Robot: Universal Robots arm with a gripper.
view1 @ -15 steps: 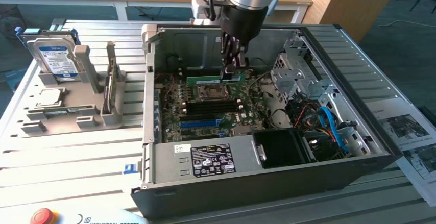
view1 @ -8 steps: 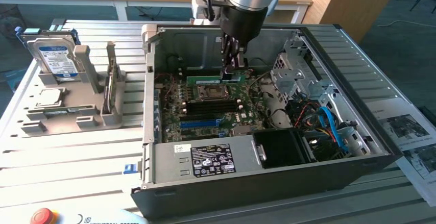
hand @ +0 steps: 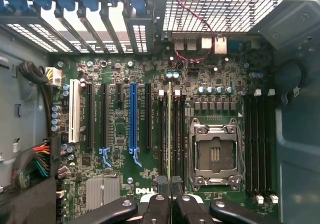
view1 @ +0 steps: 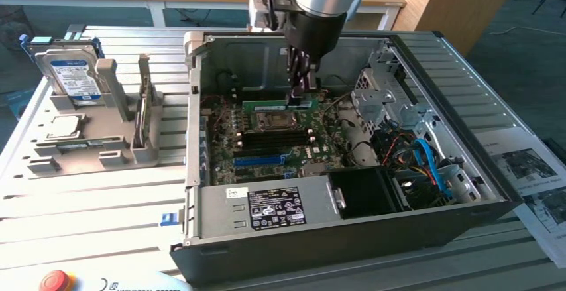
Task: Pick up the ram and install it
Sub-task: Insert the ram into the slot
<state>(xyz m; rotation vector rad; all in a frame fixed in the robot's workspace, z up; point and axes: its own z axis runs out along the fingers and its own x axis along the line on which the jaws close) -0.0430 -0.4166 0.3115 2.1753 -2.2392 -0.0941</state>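
Note:
The ram (view1: pixel 301 103), a thin green stick, hangs on edge between the fingers of my gripper (view1: pixel 300 92), which is shut on it inside the open computer case (view1: pixel 292 241). In the wrist view the ram (hand: pixel 169 134) shows edge-on as a thin pale line running away from my gripper (hand: pixel 170 186). It lies in line with the black memory slots (hand: pixel 176 134) beside the empty processor socket (hand: pixel 214 154). It does not touch a slot yet. The green motherboard (view1: pixel 265 148) lies below.
A grey holder (view1: pixel 97 138) on the exterior view's left carries a silver hard drive (view1: pixel 75 72) and a square processor chip (view1: pixel 63 126). Inside the case are a power supply (view1: pixel 265 208), a drive cage (view1: pixel 389 99) and loose cables (view1: pixel 425 158). More slots (hand: pixel 260 144) flank the socket.

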